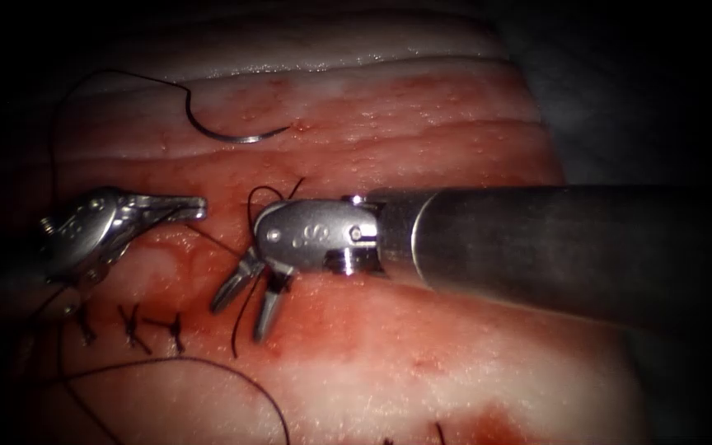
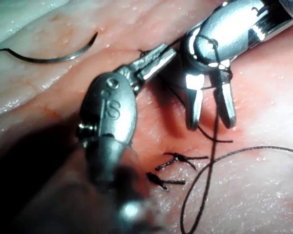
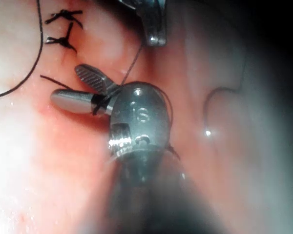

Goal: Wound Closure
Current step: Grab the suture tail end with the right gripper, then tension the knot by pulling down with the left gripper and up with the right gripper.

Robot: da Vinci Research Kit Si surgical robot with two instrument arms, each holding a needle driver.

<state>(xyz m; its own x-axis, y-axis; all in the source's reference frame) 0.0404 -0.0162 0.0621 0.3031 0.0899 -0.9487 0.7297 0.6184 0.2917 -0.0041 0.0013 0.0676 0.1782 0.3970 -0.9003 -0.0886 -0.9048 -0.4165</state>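
Note:
The curved needle (image 1: 236, 136) (image 2: 53, 57) lies free on the tissue (image 1: 422, 124), far from the cut and held by neither tool; its thread (image 1: 117, 76) trails off to the left. My left tool (image 1: 199, 206) (image 2: 168, 51) has its jaws shut on a thread strand (image 1: 216, 241) that runs to the right tool. My right tool (image 1: 242, 320) (image 2: 210, 124) (image 3: 67, 84) hangs over the cut with its jaws open, gripping nothing. Thread (image 3: 98, 103) is looped around its jaws near the hinge, and a loose end (image 1: 241, 325) hangs down between them.
Three tied stitches (image 1: 129, 325) (image 2: 178, 157) (image 3: 63, 17) close the cut left of the right tool. A long slack thread (image 1: 208, 367) (image 2: 244, 152) curves across the near tissue. Red fluid (image 1: 356, 321) stains the tissue around the cut. The right shaft (image 1: 554, 239) crosses the right side.

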